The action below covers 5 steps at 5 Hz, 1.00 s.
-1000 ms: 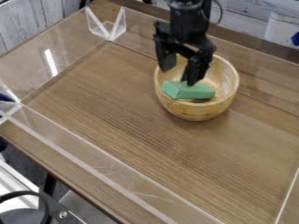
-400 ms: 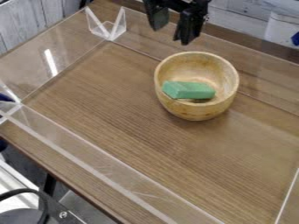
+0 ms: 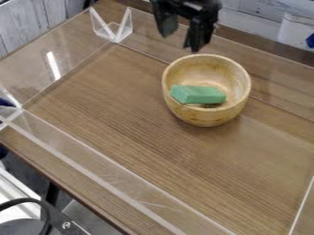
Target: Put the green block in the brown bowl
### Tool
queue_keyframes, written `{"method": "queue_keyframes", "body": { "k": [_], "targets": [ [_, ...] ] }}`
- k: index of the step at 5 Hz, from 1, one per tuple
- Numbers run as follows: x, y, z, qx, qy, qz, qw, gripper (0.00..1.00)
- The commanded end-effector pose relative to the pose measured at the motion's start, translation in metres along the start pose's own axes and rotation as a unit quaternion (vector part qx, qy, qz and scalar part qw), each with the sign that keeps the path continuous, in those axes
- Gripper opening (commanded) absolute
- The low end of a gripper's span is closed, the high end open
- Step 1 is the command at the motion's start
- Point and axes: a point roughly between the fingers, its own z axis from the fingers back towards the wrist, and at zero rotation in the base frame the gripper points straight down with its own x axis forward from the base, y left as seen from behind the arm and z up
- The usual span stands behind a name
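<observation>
Jaws of the black gripper point(image 3: 185, 32) stood released and empty, spread apart, hanging near the top of the view above and behind the brown bowl point(image 3: 207, 108), with clear space between them and it. Inside that bowl lay the green block point(image 3: 197, 95), flat on the bottom and slightly toward the left side, its long axis running roughly left to right. The bowl rested on the right half of the surface point(image 3: 123, 128), a brown wood-grain top with its lines running diagonally. Low clear plastic walls point(image 3: 31, 124) fenced the surface, catching pale glints along the left and near edges, and a clear bracket-like piece point(image 3: 113, 27) stood at the far left corner. Beyond the fence, the room showed only pale, blurred shapes, and dark hardware sat below the near left corner.
</observation>
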Motion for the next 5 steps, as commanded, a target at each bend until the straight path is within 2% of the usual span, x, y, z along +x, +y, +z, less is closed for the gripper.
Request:
{"method": "queue_keyframes", "body": {
  "k": [1, 2, 4, 5],
  "targets": [
    [0.005, 0.001, 0.002, 0.007, -0.016, -0.003, 0.9998, 1.00],
    [0.008, 0.000, -0.006, 0.008, -0.013, -0.006, 0.9999, 1.00],
    [0.003, 0.018, 0.023, 0.005, -0.034, 0.022, 0.9992, 1.00],
    [-0.007, 0.051, 0.043, 0.015, -0.045, 0.069, 0.9965, 1.00]
  ]
}}
